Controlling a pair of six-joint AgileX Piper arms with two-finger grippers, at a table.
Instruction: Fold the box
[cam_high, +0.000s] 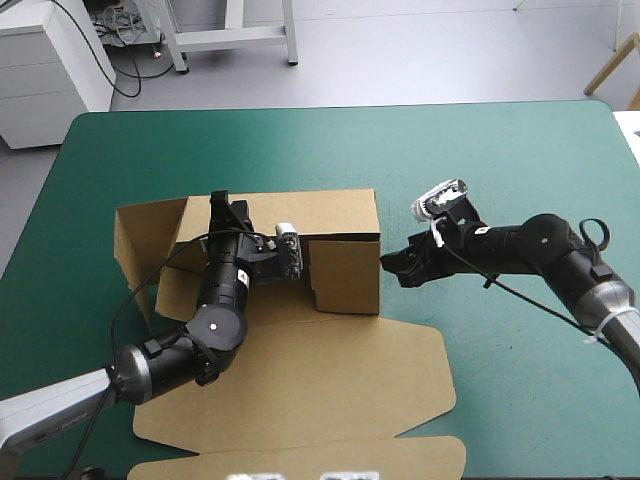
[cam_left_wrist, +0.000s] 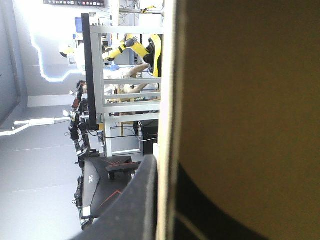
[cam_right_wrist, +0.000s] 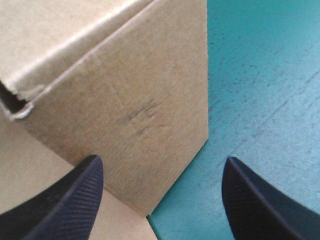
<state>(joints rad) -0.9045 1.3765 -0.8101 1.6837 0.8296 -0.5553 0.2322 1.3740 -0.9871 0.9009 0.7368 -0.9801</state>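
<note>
In the high view, the brown box (cam_high: 340, 225) lies mid-table on the teal-green cover (cam_high: 500, 150). Its far walls are raised and its lid (cam_high: 300, 385) lies flat toward the near edge. The left gripper (cam_high: 224, 212) reaches inside the box to the top edge of the far wall. The right gripper (cam_high: 398, 268) hangs just beside the right side wall and looks clear of it.

In the left wrist view, the pale cut edge of the wall (cam_left_wrist: 167, 100) runs straight between the jaws. One black finger (cam_left_wrist: 145, 195) sits on one side and a dark shape, probably the other finger, on the opposite side. The jaws are all but together, clamped on the board. The bite looks close to the edge, so a tilted pull could let the sheet slip out or crease it off its score line.

In the right wrist view, the jaws stand wide apart and hold nothing. The box's corner panel (cam_right_wrist: 140, 125) lies ahead of them, nearer one finger, with bare cover ahead of the other. A ragged notch (cam_right_wrist: 20, 107) shows at the panel's top corner. A push from here could shove the whole box sideways against the left arm's hold, buckle the raised wall inward, or snag that notch and tear it.
</note>
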